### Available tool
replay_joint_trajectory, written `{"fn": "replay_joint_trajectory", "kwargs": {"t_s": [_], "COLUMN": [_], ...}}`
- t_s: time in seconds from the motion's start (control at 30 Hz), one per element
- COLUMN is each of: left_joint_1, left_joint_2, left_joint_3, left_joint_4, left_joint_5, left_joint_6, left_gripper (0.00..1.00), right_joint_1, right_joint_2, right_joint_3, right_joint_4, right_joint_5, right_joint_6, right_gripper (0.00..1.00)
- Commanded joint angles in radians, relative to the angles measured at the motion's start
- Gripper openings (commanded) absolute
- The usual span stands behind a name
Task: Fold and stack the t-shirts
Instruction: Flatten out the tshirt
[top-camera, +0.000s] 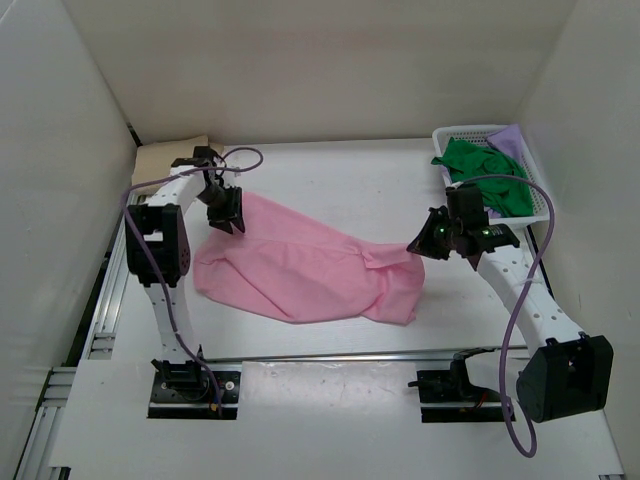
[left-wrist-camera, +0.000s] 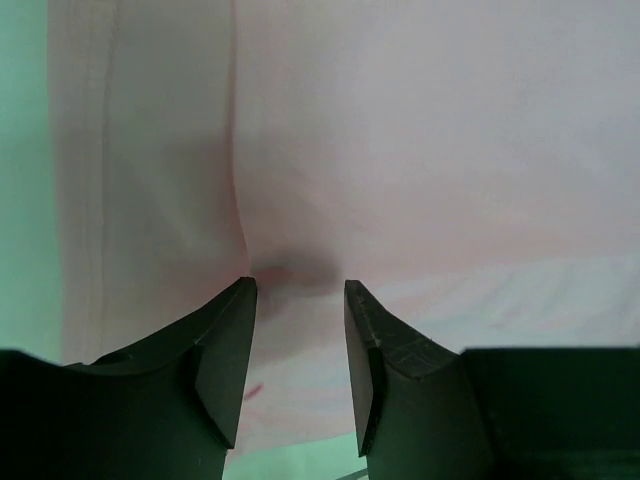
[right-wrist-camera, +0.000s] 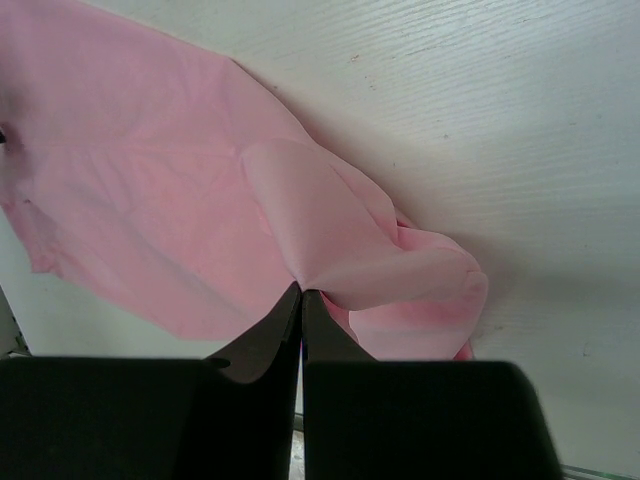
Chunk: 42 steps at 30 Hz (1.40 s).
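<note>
Right claw (right-wrist-camera: 301, 292): clamped tight on a thin fold at the right edge of the pink shirt (top-camera: 310, 270). Left claw (left-wrist-camera: 298, 285): jaws partly apart over the far-left corner, cloth puckered at the tips, nothing gripped that I can make out.

Risk: pulling with the right alone would drag and bunch the cloth, and so thin a pinch could slip out.

Pink shirt lies slantwise on the counter (top-camera: 330, 180) between my arms, rumpled, right end doubled over. Green shirt (top-camera: 490, 180) sits in the basket (top-camera: 470, 132), far right.
</note>
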Motion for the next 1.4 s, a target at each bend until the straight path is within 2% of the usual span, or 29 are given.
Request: {"fn": "replay_joint_trajectory", "kwargs": {"t_s": [0.0,0.3,0.47,0.7,0.73,0.77,0.8,0.87,1.2,1.33,1.37], "left_joint_1": [0.024,0.013,0.013,0.013,0.013,0.013,0.013,0.013,0.044,0.049,0.035], "left_joint_2": [0.105,0.077,0.057,0.080,0.080,0.080,0.080,0.071,-0.080,-0.174,-0.188], "left_joint_3": [0.090,0.087,0.064,0.085,0.085,0.085,0.085,0.085,0.113,0.125,0.067], "left_joint_4": [-0.052,-0.039,-0.039,-0.059,-0.068,-0.068,-0.068,-0.068,-0.077,-0.144,-0.157], "left_joint_5": [0.015,-0.002,0.067,0.070,0.070,0.082,0.096,0.105,0.221,0.283,0.283], "left_joint_6": [0.001,0.001,0.001,0.001,0.001,0.001,0.001,0.001,0.001,0.001,0.001], "left_gripper": [0.51,0.53,0.38,0.37,0.35,0.24,0.18,0.10,0.10,0.10,0.10], "right_joint_1": [-0.002,-0.002,-0.002,-0.002,-0.002,-0.002,-0.002,-0.002,-0.011,-0.011,-0.011], "right_joint_2": [-0.017,-0.026,-0.035,-0.035,-0.035,-0.035,-0.035,-0.035,-0.045,-0.054,-0.054], "right_joint_3": [0.024,0.006,0.006,0.015,0.015,0.015,0.015,0.015,0.047,0.070,0.070], "right_joint_4": [0.002,-0.007,-0.007,-0.016,-0.025,-0.025,-0.025,-0.025,-0.034,-0.034,-0.034], "right_joint_5": [0.003,0.013,0.013,0.022,0.032,0.032,0.032,0.032,0.054,0.054,0.054], "right_joint_6": [-0.008,-0.008,-0.008,-0.008,-0.017,-0.017,-0.017,-0.017,-0.026,-0.026,-0.026], "right_gripper": [0.00,0.00,0.00,0.00,0.00,0.00,0.00,0.00,0.00,0.00,0.00]}}
